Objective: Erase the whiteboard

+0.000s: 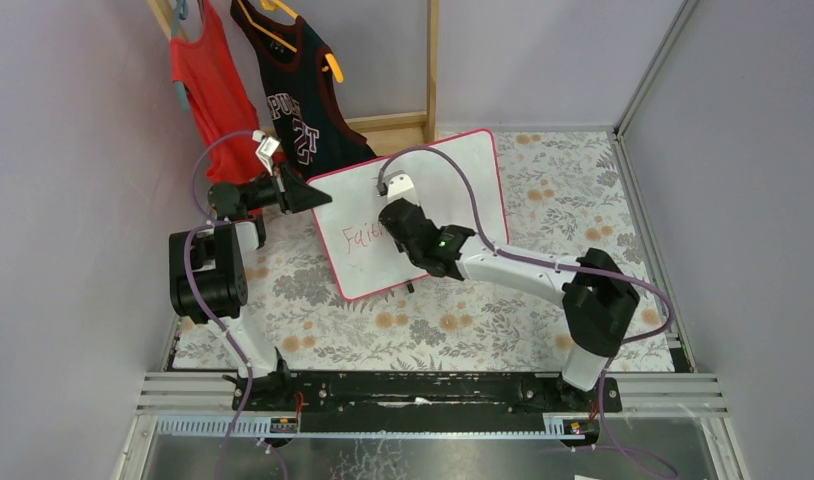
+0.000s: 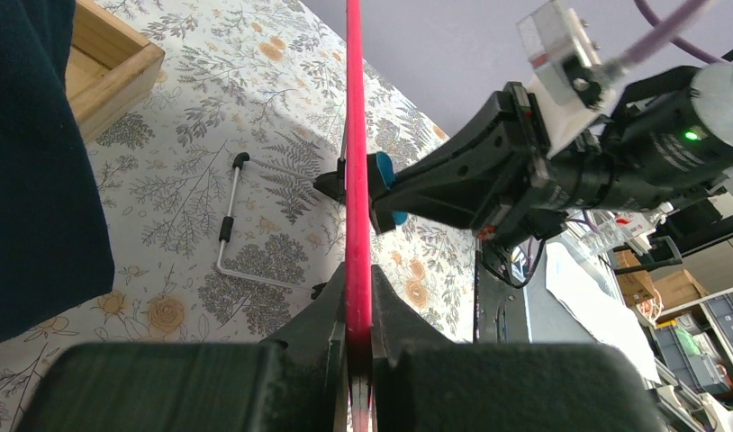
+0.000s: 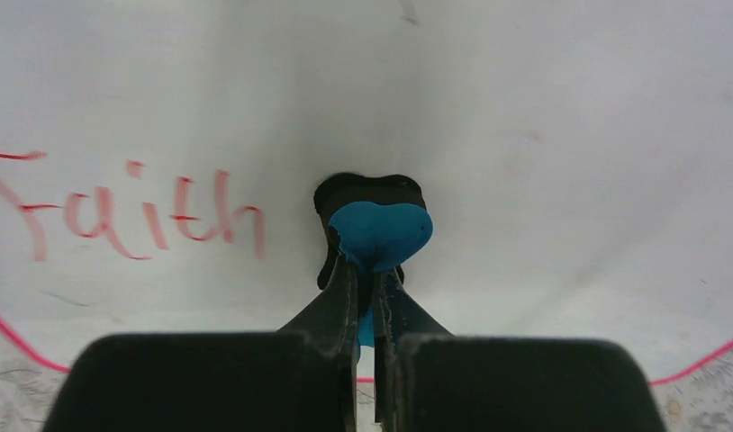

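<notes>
Left pincer (image 2: 358, 270) clamps the rim of the whiteboard (image 1: 453, 190), steadying it on the floral surface (image 1: 583, 190), while right pincer (image 3: 367, 270) pinches a blue eraser (image 3: 381, 232) against its face, probably due to sweep across the red lettering (image 3: 138, 211).

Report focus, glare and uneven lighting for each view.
Top external: even light, no glare on the whiteboard. Right wrist: blue eraser crisp, red lettering softer, board greyer mid-frame. Left wrist: left tool blurred up close, tablecloth sharp.

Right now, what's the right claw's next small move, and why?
Probably slide the right claw with its blue eraser sideways over the red lettering: it sits unerased beside the eraser, and the left claw clamps the whiteboard.
</notes>
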Robot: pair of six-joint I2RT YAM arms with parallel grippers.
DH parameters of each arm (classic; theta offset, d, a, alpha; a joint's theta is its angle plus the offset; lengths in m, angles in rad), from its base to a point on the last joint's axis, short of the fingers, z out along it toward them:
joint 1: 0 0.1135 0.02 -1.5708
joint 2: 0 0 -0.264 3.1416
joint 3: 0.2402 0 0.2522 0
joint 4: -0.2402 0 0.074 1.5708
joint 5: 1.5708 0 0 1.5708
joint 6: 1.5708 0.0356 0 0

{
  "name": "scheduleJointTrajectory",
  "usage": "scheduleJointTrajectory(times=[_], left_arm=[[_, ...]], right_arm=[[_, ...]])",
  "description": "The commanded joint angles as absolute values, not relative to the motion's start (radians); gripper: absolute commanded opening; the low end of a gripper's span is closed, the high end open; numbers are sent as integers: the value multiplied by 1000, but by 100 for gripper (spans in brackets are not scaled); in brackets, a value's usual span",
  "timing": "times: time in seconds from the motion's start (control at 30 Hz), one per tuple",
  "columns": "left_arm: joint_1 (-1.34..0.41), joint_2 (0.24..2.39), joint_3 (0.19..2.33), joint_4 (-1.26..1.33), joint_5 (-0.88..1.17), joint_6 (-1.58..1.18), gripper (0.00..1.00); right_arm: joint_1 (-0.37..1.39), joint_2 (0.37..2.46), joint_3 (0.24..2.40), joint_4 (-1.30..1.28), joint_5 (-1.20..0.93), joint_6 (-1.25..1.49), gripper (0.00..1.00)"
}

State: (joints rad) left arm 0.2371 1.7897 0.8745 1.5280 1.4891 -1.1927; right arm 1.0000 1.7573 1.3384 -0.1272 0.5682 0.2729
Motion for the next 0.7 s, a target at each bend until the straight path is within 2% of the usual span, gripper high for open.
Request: scheduleJointTrajectory(times=[0.0, 0.2, 0.3, 0.67], left_arm=[[213, 1752, 863, 1602, 1594, -1243, 0], [213, 1754, 863, 1602, 1591, -1241, 0], [213, 1758, 864, 1602, 1589, -1241, 0], [212, 1745, 864, 1602, 1588, -1247, 0]], right_arm=[[896, 1631, 1239, -136, 618, 284, 0], [825, 1522, 1144, -127, 624, 271, 0], [827, 1523, 1150, -129, 555, 287, 0], [1002, 1721, 1287, -100, 511, 339, 0]])
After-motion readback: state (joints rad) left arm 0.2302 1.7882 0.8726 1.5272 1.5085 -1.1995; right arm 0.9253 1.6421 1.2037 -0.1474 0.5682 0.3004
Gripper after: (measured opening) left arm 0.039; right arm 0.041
